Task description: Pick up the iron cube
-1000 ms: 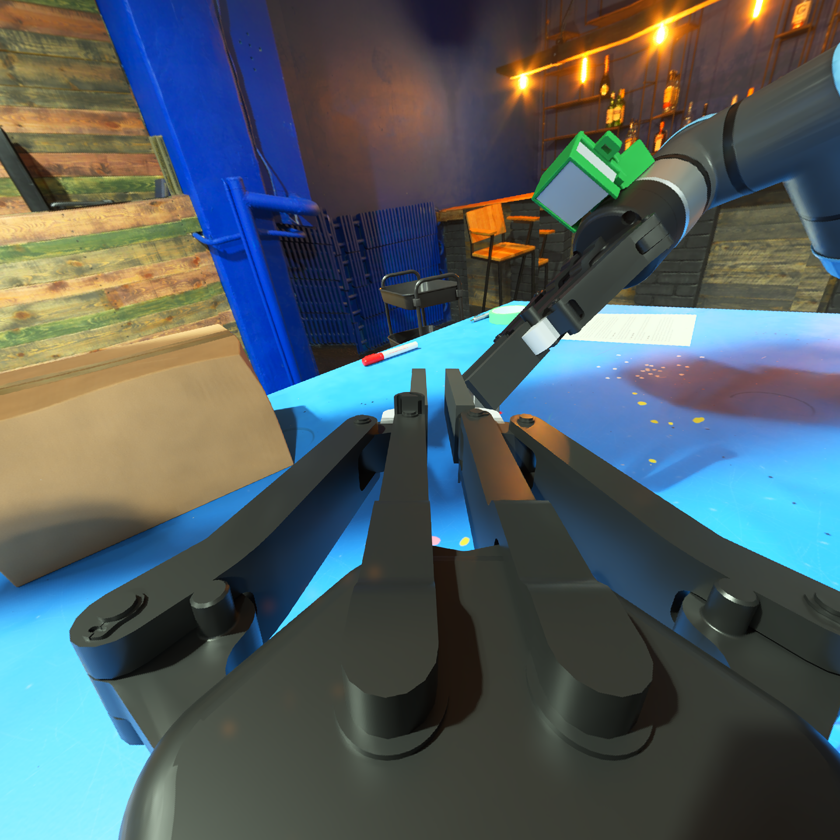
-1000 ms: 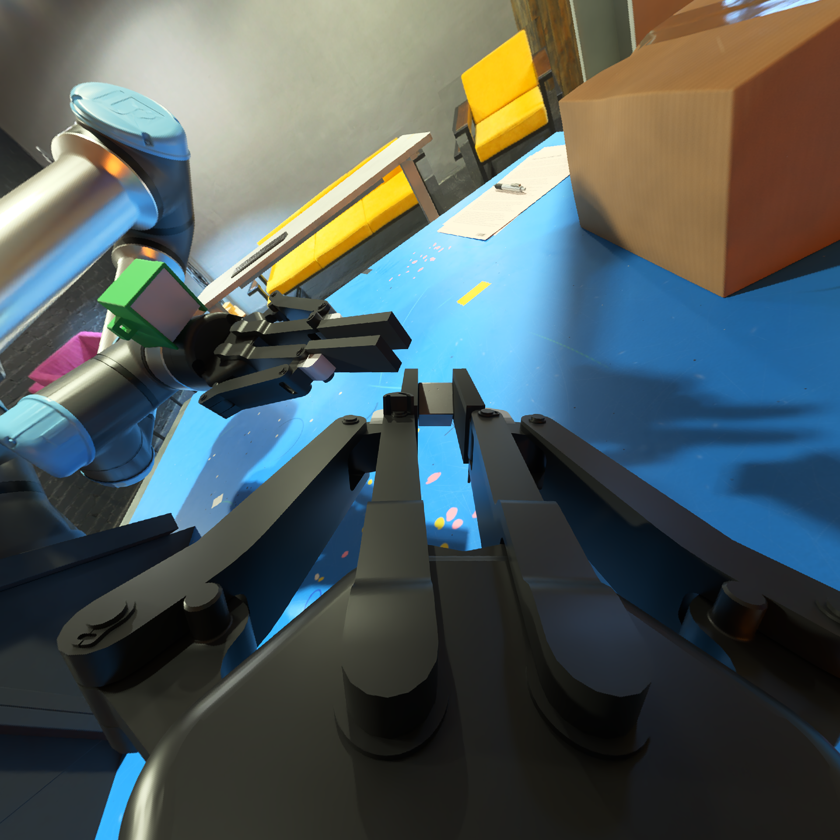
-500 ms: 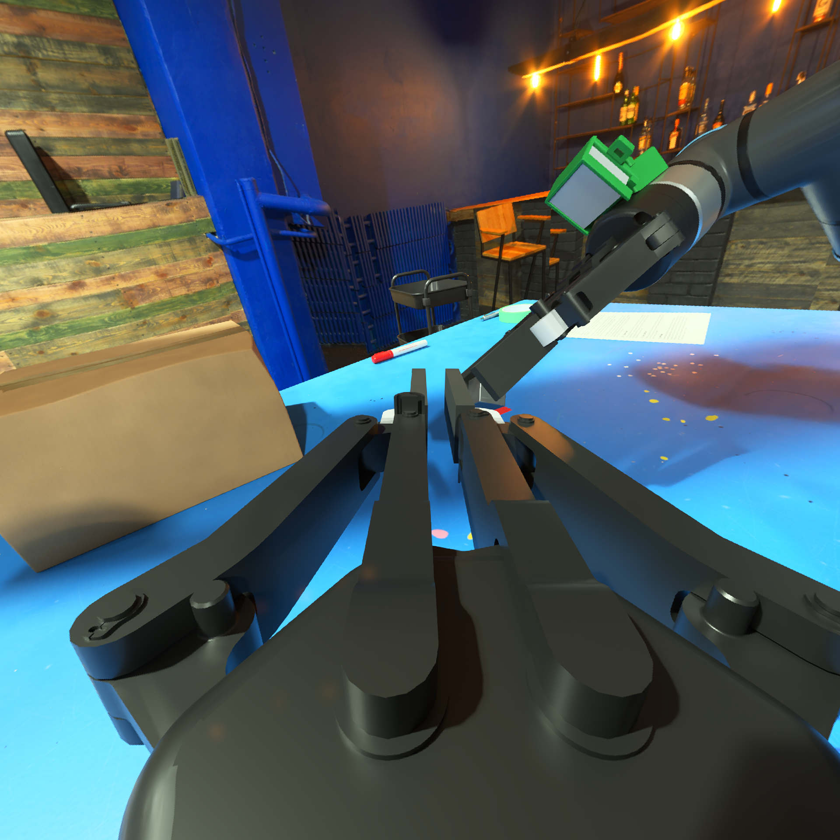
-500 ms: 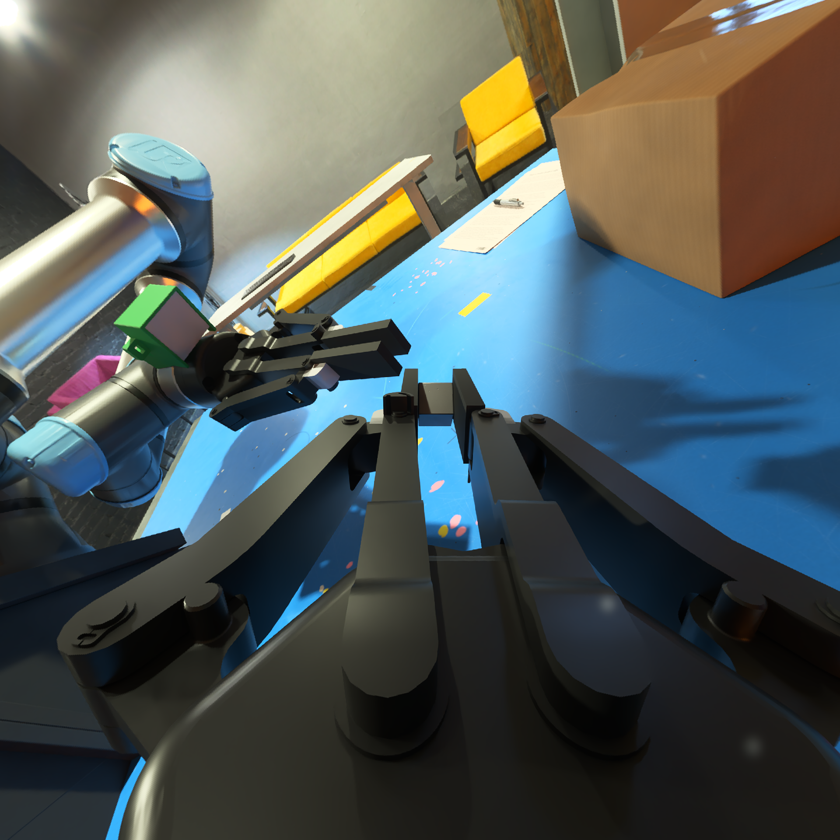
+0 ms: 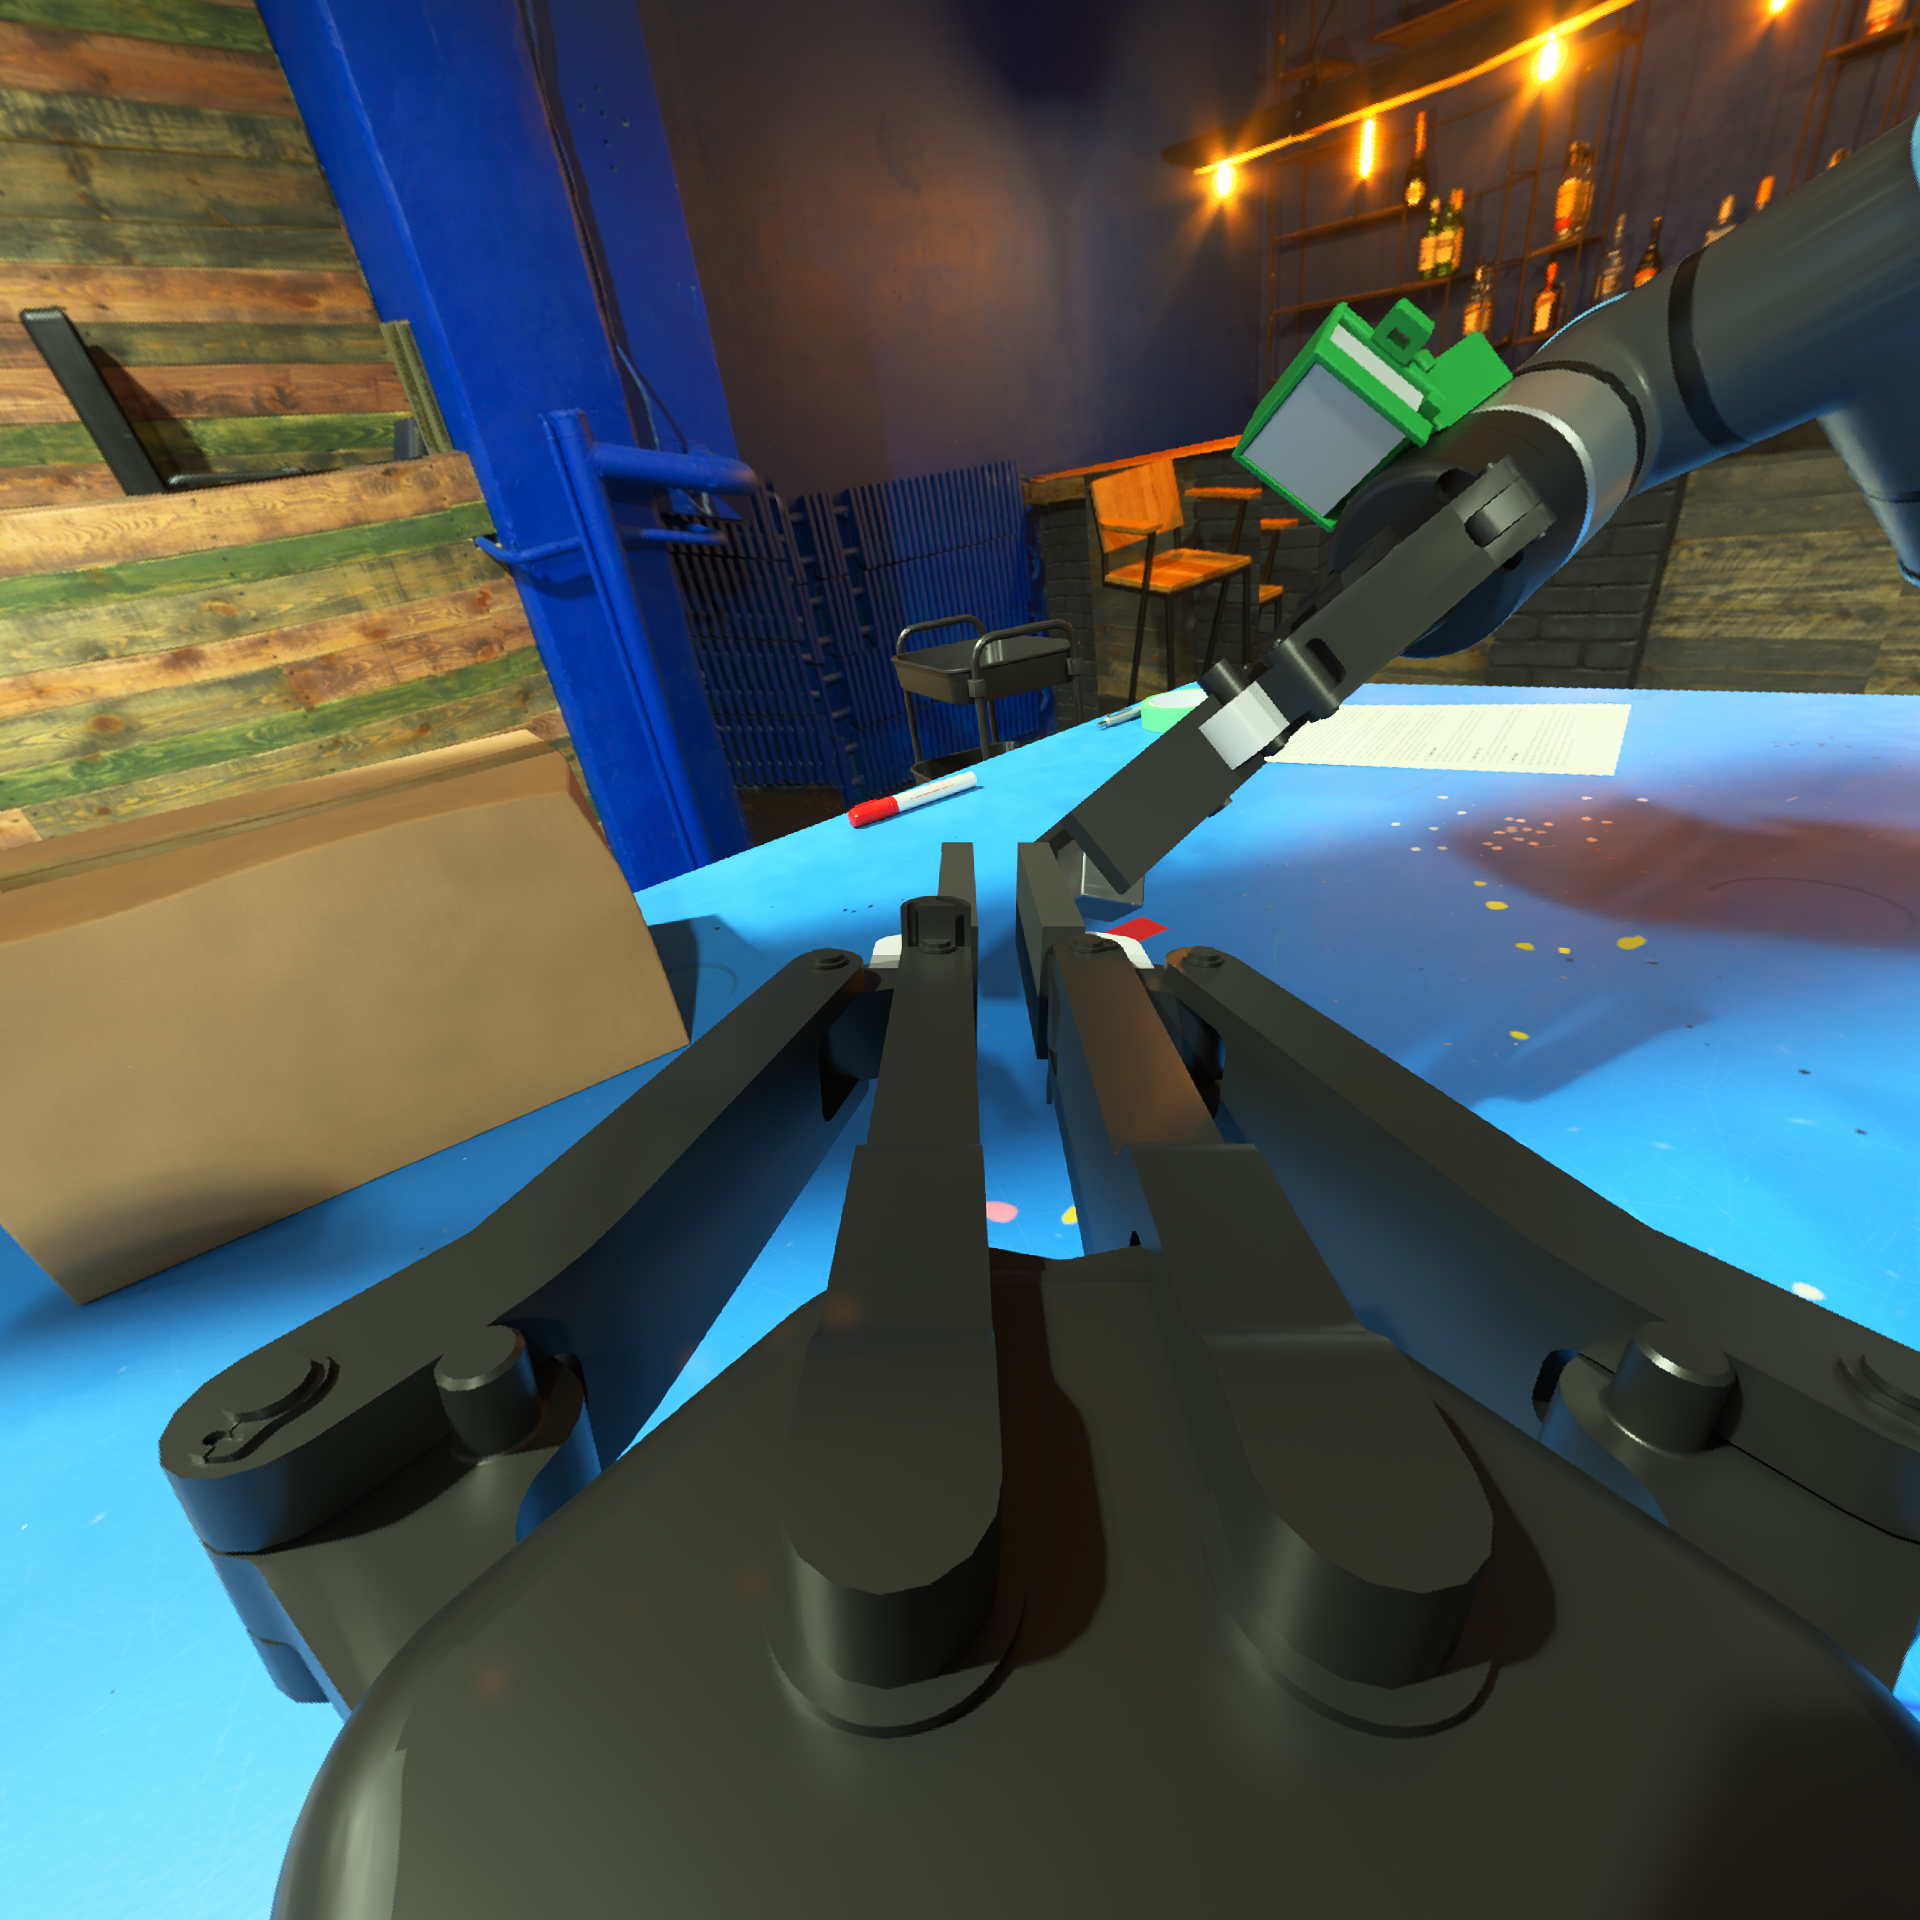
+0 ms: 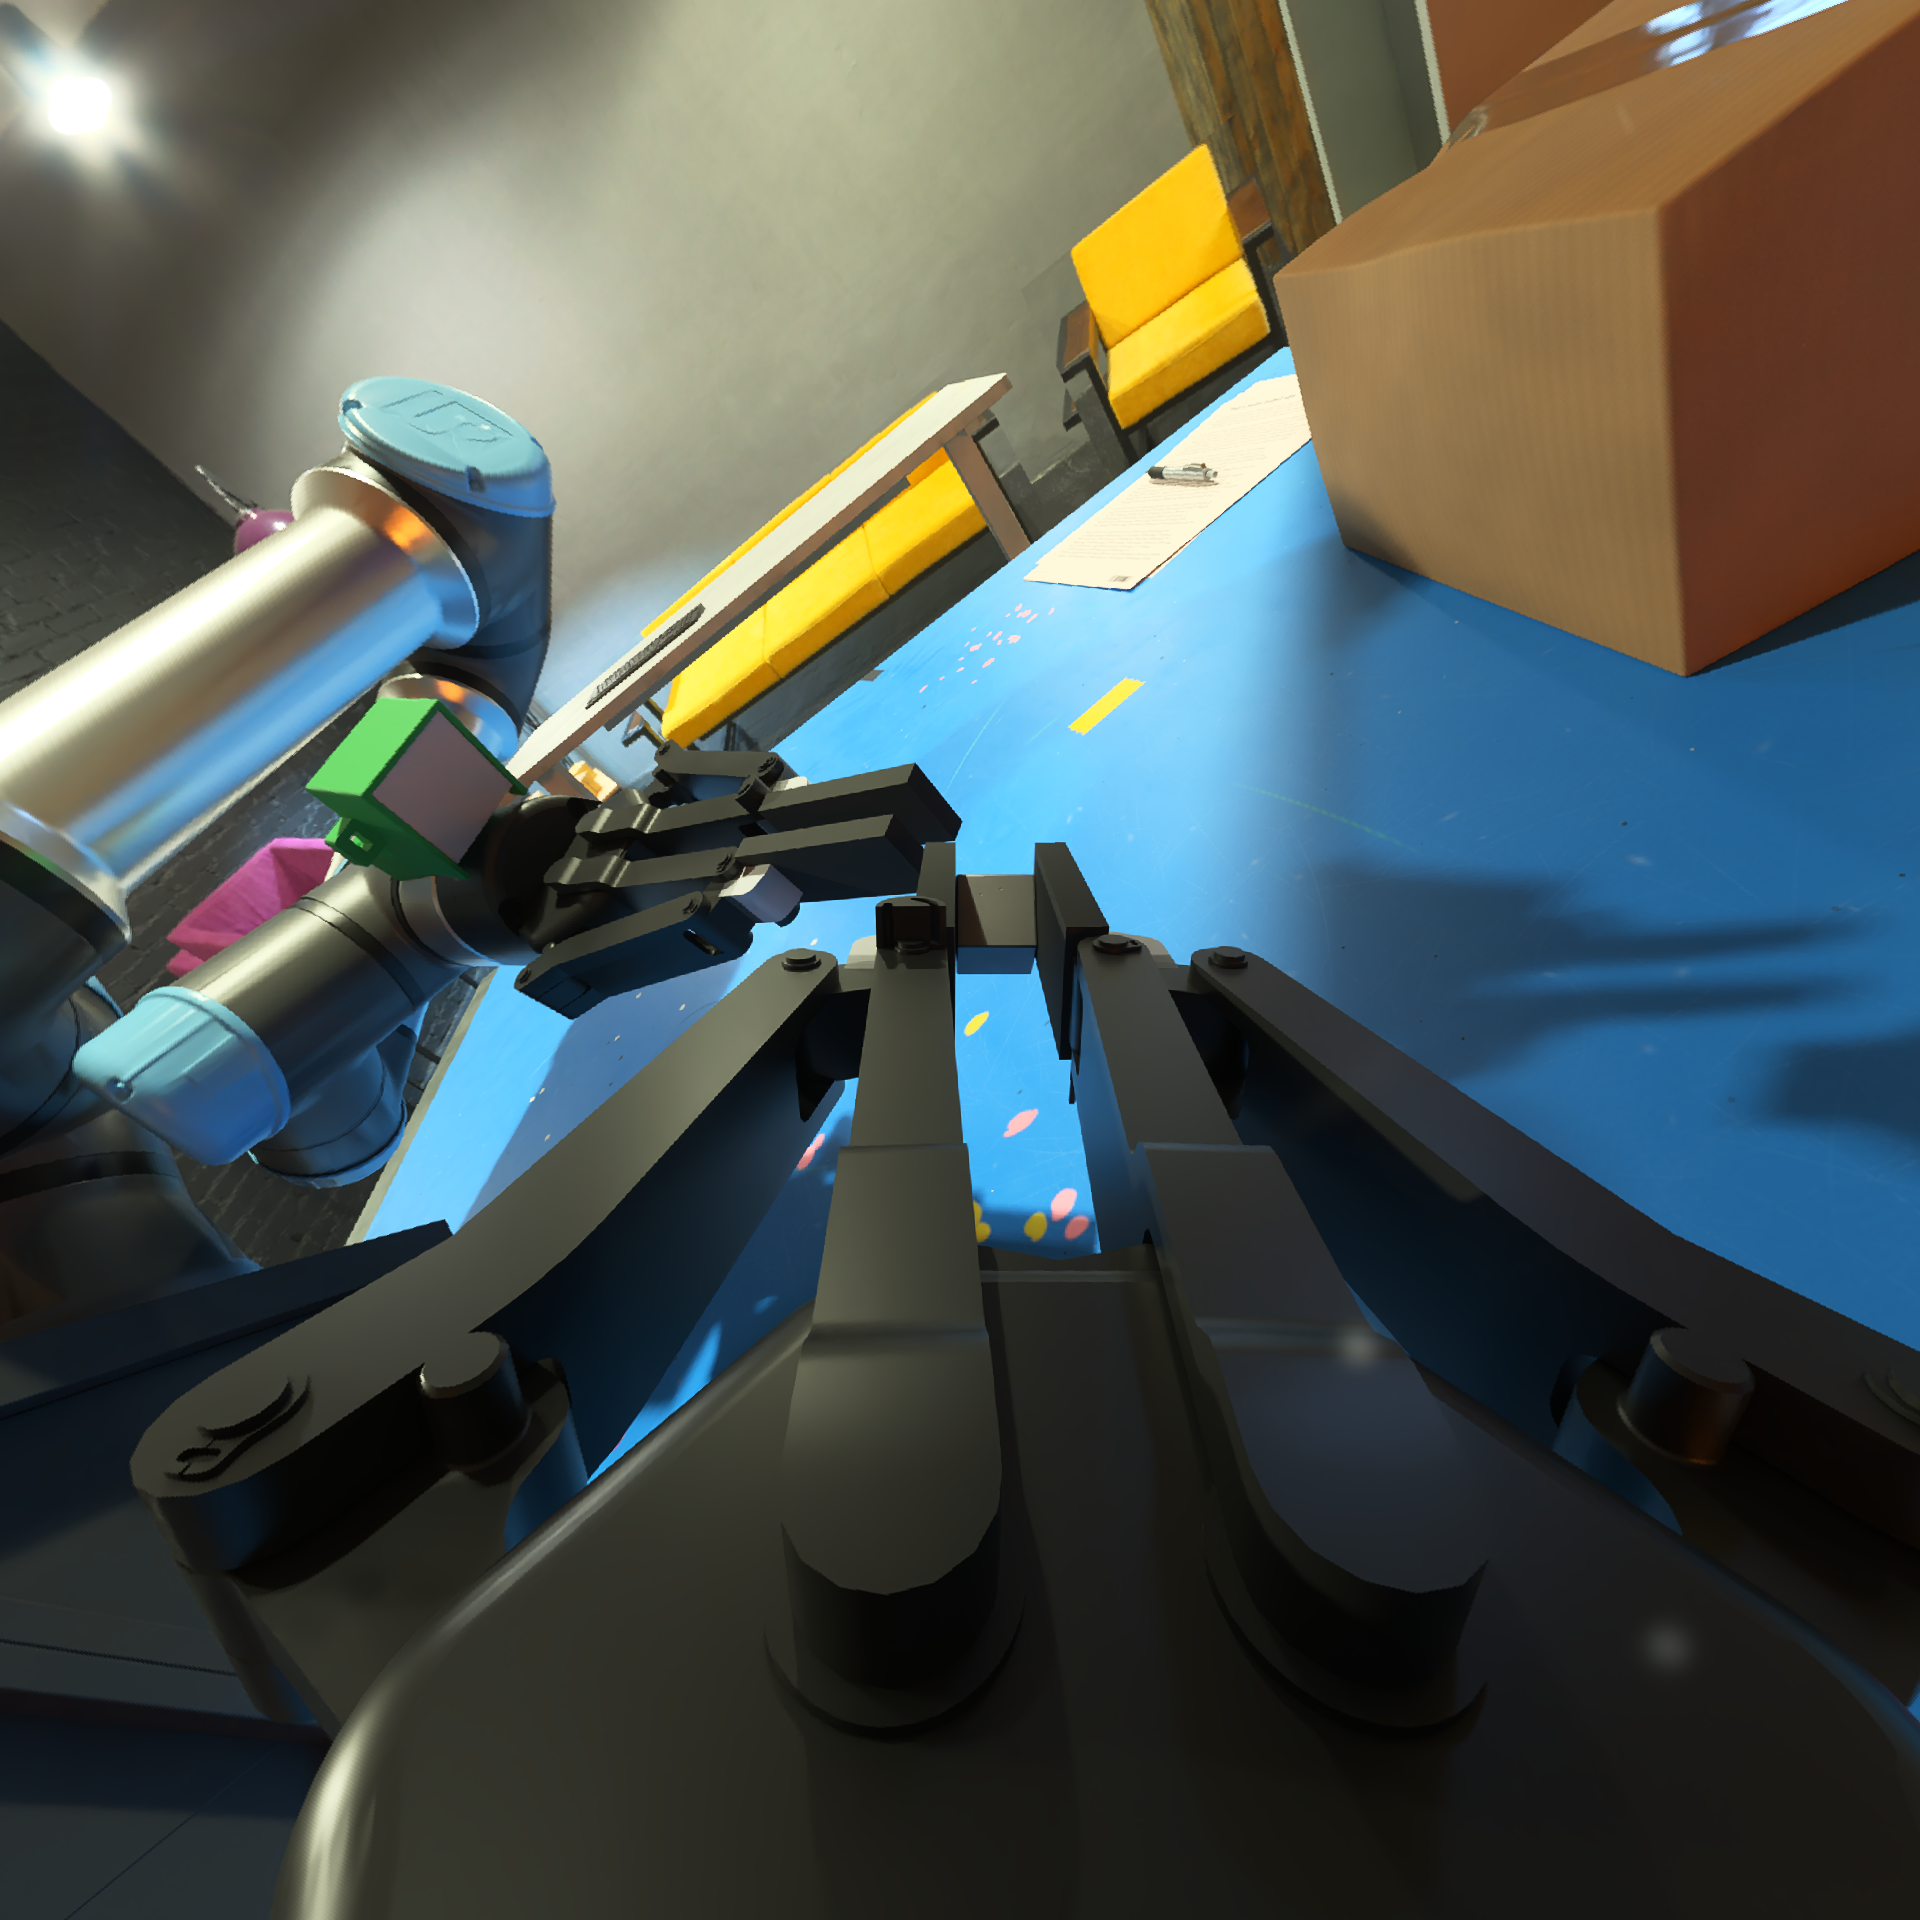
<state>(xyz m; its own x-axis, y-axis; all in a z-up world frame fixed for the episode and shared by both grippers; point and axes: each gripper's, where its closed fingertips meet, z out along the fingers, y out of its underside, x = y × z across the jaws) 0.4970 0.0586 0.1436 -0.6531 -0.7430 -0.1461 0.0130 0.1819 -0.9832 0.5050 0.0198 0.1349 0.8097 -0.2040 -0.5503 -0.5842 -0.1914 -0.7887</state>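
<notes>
The iron cube (image 6: 995, 912) is a small dark grey block held between my right gripper's (image 6: 995, 883) fingertips, just above the blue table (image 6: 1351, 831). In the left wrist view the right gripper (image 5: 1091, 862) reaches down from the upper right, and a bit of the grey cube (image 5: 1114, 889) shows at its tips. My left gripper (image 5: 995, 883) is shut and empty, hovering low over the table right beside the right gripper's tips. It also shows in the right wrist view (image 6: 914, 821), level and close to the cube on its left.
A large cardboard box (image 5: 291, 997) stands on the table; it also shows in the right wrist view (image 6: 1621, 364). A red marker (image 5: 914, 800), a green tape roll (image 5: 1169, 712) and a paper sheet (image 5: 1455, 738) lie farther off. A red patch (image 5: 1138, 928) marks the table under the cube.
The right gripper has risen slightly with the cube, uncovering a red patch on the table. The left gripper has come closer to the right gripper's tips.
</notes>
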